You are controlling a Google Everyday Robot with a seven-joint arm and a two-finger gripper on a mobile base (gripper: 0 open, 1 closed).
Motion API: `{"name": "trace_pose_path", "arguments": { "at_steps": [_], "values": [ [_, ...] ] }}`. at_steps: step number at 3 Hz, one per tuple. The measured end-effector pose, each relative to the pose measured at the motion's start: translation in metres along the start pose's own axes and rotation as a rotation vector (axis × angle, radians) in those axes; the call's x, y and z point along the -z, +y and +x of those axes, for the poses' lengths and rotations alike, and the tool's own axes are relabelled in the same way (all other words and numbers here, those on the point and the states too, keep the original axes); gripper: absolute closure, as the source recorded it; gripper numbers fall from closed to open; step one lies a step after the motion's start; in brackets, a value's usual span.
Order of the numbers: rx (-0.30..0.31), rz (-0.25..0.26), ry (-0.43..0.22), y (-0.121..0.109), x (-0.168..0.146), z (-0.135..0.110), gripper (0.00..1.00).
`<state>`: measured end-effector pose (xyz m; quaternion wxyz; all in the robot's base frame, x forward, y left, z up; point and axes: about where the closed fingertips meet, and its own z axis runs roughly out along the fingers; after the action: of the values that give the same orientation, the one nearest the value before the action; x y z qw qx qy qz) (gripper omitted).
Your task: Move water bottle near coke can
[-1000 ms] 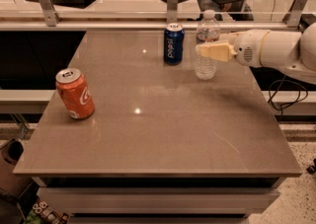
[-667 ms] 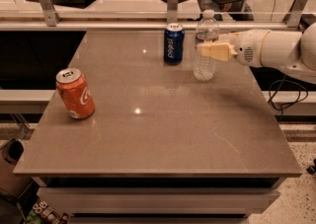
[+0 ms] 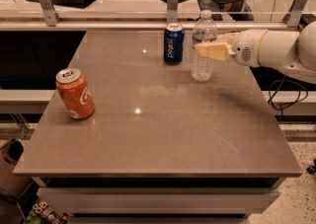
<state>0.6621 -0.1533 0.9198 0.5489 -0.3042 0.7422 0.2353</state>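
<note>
The water bottle (image 3: 203, 65), clear ribbed plastic with a white cap, stands upright at the back right of the table. My gripper (image 3: 208, 50) reaches in from the right at the height of its label band, one pale finger (image 3: 213, 51) crossing the bottle's front, shut on it. The coke can (image 3: 75, 93), orange-red with white script, stands slightly tilted near the table's left edge, far from the bottle.
A dark blue Pepsi can (image 3: 173, 43) stands just left of the bottle. The brown table (image 3: 158, 129) has a metal rail (image 3: 148, 23) along its back edge. My white arm (image 3: 276, 49) hangs over the right side.
</note>
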Motion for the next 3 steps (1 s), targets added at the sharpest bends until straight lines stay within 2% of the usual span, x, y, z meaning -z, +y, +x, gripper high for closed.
{"name": "trace_pose_path", "arguments": {
  "at_steps": [1, 3],
  "values": [
    [0.0, -0.002, -0.001, 0.0, -0.001, 0.0, 1.0],
    [0.022, -0.02, -0.039, 0.017, 0.011, -0.021, 1.0]
  ]
}}
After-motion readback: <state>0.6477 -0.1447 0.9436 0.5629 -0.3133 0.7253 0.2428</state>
